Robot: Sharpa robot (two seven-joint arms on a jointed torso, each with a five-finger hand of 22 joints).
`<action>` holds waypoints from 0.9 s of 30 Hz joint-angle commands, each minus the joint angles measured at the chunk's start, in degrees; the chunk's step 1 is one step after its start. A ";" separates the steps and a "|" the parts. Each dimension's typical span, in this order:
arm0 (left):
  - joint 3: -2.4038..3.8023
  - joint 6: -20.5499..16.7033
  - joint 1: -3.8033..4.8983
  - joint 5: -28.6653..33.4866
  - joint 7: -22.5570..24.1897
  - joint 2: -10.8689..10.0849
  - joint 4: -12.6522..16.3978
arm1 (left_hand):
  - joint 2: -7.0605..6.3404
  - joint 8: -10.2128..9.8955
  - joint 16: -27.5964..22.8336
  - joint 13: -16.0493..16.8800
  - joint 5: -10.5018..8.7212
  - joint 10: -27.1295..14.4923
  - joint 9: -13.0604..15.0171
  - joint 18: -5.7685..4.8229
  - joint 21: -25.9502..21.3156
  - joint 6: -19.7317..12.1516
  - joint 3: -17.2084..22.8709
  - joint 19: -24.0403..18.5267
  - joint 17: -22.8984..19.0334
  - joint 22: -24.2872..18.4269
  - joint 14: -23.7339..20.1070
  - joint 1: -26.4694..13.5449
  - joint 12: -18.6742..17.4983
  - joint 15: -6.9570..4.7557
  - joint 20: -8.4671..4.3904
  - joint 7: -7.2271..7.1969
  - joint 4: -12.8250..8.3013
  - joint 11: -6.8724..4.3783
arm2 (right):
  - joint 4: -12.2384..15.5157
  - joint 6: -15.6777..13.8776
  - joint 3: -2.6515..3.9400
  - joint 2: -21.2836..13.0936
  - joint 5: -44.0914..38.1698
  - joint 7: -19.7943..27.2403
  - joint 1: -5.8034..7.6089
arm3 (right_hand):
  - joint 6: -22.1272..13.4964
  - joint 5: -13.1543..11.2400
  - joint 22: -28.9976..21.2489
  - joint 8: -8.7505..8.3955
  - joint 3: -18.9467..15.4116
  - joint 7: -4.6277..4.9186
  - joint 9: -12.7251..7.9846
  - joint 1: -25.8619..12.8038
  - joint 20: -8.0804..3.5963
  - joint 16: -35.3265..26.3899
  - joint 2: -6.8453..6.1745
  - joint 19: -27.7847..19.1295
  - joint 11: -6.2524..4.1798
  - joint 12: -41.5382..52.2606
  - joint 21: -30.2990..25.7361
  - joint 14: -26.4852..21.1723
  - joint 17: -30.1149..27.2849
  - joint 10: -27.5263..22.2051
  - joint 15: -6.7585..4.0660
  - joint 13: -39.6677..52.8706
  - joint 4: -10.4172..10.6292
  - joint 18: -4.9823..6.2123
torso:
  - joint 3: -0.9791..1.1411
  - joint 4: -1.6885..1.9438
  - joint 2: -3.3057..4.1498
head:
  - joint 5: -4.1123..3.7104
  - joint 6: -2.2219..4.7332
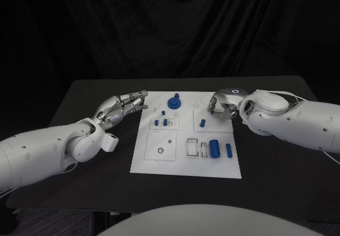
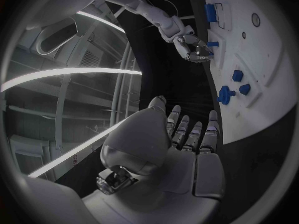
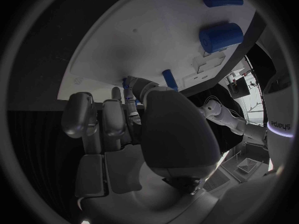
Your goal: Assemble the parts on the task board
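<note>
Task board (image 1: 185,164), a white plate, lay in the middle of the black table (image 1: 92,182), carrying several small blue parts. A round blue knob-like part (image 1: 174,103) stood near the board's far edge, two small blue blocks (image 1: 165,122) sat on a raised white panel just in front of it, and another small blue piece (image 1: 203,123) rested on the neighbouring panel. Toward the near right corner, a thick blue cylinder (image 1: 214,149) lay beside a slimmer blue peg (image 1: 229,150), next to a clear rectangular fitting (image 1: 192,147).

Left hand (image 1: 126,104) hung over the table just beside the board's far left corner, its fingers (image 2: 190,134) extended, a little apart and holding nothing (the left wrist view showed them reaching toward the board's edge without touching it).

Right hand (image 1: 221,106) hovered over the board's far right corner with its fingers (image 3: 102,117) curled inward. In the left wrist view a small blue peg (image 2: 212,44) projected from between its fingertips, and the right wrist view showed a blue piece at the fingertips as well, so the hand appeared to be pinching that peg above the board.
</note>
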 commanded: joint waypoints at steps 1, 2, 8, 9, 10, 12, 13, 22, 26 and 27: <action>0.06 1.11 -0.18 0.47 6.80 0.12 0.02 | 0.14 -0.01 0.37 0.05 0.22 -0.27 0.06 0.26 0.28 -0.05 0.01 0.44 0.10 0.16 0.41 0.69 0.13 0.02 0.06 0.16 -0.50 -0.28 | -0.04 0.97 0.04 0.02 -0.38 -0.12 -0.25 | 0.78 0.68 8.39 0.43 0.31 0.12 0.23 0.33 0.03 -0.32 0.16 -0.19 -0.13 0.39 -0.42 -0.50 -0.07 0.46 0.02 -0.15 -0.40 0.56 | 0.04 -0.02 -0.01 | -0.02 0.00; 0.06 1.15 -0.20 0.47 6.79 0.13 0.01 | 0.16 -0.01 0.39 0.05 0.25 -0.28 0.05 0.24 0.31 -0.06 0.05 0.51 0.11 0.16 0.45 0.75 0.12 0.06 0.07 0.17 -0.54 -0.27 | -0.02 1.01 0.04 0.02 -0.38 -0.16 -0.27 | 0.88 0.86 8.41 0.49 0.38 0.22 0.30 0.36 0.03 -0.36 0.19 -0.18 -0.15 0.43 -0.38 -0.53 -0.13 0.52 0.03 -0.18 -0.48 0.55 | 0.05 -0.02 0.01 | -0.03 0.00; 0.06 1.43 -0.39 0.47 6.64 0.17 -0.06 | 0.25 0.08 0.50 0.06 0.38 -0.31 0.13 0.11 0.41 0.57 0.21 0.76 0.14 0.16 0.67 0.96 0.11 0.24 0.08 0.49 -0.68 -0.32 | -0.14 1.01 0.04 0.19 -0.38 -0.30 -0.41 | 1.20 1.60 8.35 0.68 0.84 0.48 0.64 0.73 -0.01 -0.57 0.34 -0.30 -0.27 0.78 -0.69 -0.67 -0.48 1.05 -0.04 -0.33 -1.14 0.62 | 0.02 0.00 -0.04 | 0.08 0.00; 0.06 1.48 -0.41 0.47 6.62 0.18 -0.06 | 0.25 0.08 0.50 0.06 0.38 -0.31 0.13 0.11 0.41 0.57 0.21 0.76 0.14 0.16 0.67 0.96 0.11 0.24 0.08 0.49 -0.68 -0.32 | -0.21 1.01 0.04 0.24 -0.38 -0.32 -0.42 | 1.20 1.60 8.35 0.68 0.84 0.48 0.64 0.73 -0.01 -0.57 0.34 -0.30 -0.27 0.78 -0.69 -0.67 -0.48 1.05 -0.04 -0.33 -1.14 0.62 | 0.01 0.00 -0.05 | 0.11 0.00; 0.06 1.54 -0.44 0.47 6.60 0.19 -0.07 | 0.26 0.11 0.52 0.05 0.39 -0.32 0.16 0.09 0.46 0.72 0.23 0.86 0.14 0.28 0.71 0.99 0.09 0.27 0.09 0.58 -0.70 -0.33 | -0.32 1.04 0.04 0.31 -0.38 -0.35 -0.44 | 1.18 1.62 8.33 0.66 0.88 0.49 0.66 0.76 -0.02 -0.58 0.36 -0.32 -0.29 0.84 -0.77 -0.68 -0.50 1.13 -0.05 -0.33 -1.21 0.63 | 0.01 -0.01 -0.05 | 0.12 0.00; 0.06 1.65 -0.49 0.47 6.54 0.23 -0.09 | 0.25 0.15 0.57 0.05 0.40 -0.34 0.19 0.04 0.54 0.94 0.26 1.05 0.16 0.50 0.83 1.04 0.08 0.34 0.10 0.71 -0.73 -0.35 | -0.59 1.15 0.04 0.45 -0.38 -0.39 -0.49 | 1.39 1.63 8.31 0.79 1.04 0.71 0.82 0.86 -0.07 -0.66 0.53 -0.37 -0.43 1.11 -0.86 -0.75 -0.62 1.55 -0.10 -0.33 -1.43 0.65 | 0.02 -0.04 -0.07 | 0.19 0.00; 0.06 1.69 -0.51 0.47 6.52 0.24 -0.10 | 0.25 0.15 0.57 0.05 0.40 -0.34 0.19 0.04 0.54 0.94 0.26 1.05 0.16 0.50 0.83 1.04 0.08 0.34 0.10 0.71 -0.73 -0.35 | -0.68 1.17 0.04 0.50 -0.38 -0.40 -0.51 | 1.52 1.61 8.31 0.86 1.08 0.82 0.90 0.89 -0.08 -0.69 0.57 -0.37 -0.49 1.19 -0.87 -0.77 -0.67 1.67 -0.10 -0.34 -1.52 0.65 | 0.02 -0.04 -0.07 | 0.23 0.00; 0.06 1.86 -0.65 0.47 6.35 0.27 -0.23 | 0.24 0.17 0.62 0.05 0.41 -0.36 0.21 0.01 0.61 1.06 0.28 1.19 0.18 0.59 0.94 1.07 0.06 0.40 0.11 0.81 -0.76 -0.35 | -1.03 0.25 0.04 0.64 -0.38 -0.24 -0.65 | 2.96 1.27 8.37 1.70 1.53 1.47 1.81 1.46 -0.25 -0.62 1.30 -0.32 -1.05 2.37 -0.72 -0.74 -0.79 3.95 -0.30 -0.38 -2.62 0.64 | 0.01 -0.01 -0.08 | 0.31 0.00; 0.06 1.97 -0.77 0.47 6.21 0.30 -0.29 | 0.08 0.15 0.70 0.05 1.02 -0.40 0.22 -0.22 0.73 1.09 0.35 1.52 0.18 0.49 1.05 1.20 0.03 0.63 0.13 1.01 -0.93 -0.23 | -1.04 -0.57 0.04 0.67 -0.38 -0.19 -0.67 | 3.68 0.40 8.24 2.17 1.74 1.44 2.44 2.11 -0.39 -1.05 1.84 -0.51 -1.27 2.75 -1.23 -0.91 -1.42 5.09 -0.44 -0.54 -3.44 0.75 | 0.01 0.02 -0.07 | 0.45 0.00; 0.06 1.97 -0.81 0.47 6.15 0.32 -0.30 | 0.08 0.15 0.70 0.05 1.02 -0.40 0.22 -0.22 0.73 1.09 0.35 1.52 0.18 0.49 1.05 1.20 0.03 0.63 0.13 1.01 -0.93 -0.23 | -1.03 -0.68 0.04 0.66 -0.38 -0.19 -0.67 | 3.71 0.09 8.21 2.20 1.78 1.44 2.55 2.25 -0.43 -1.14 1.97 -0.56 -1.28 2.75 -1.32 -0.98 -1.53 5.15 -0.48 -0.60 -3.59 0.76 | 0.01 0.01 -0.07 | 0.54 0.00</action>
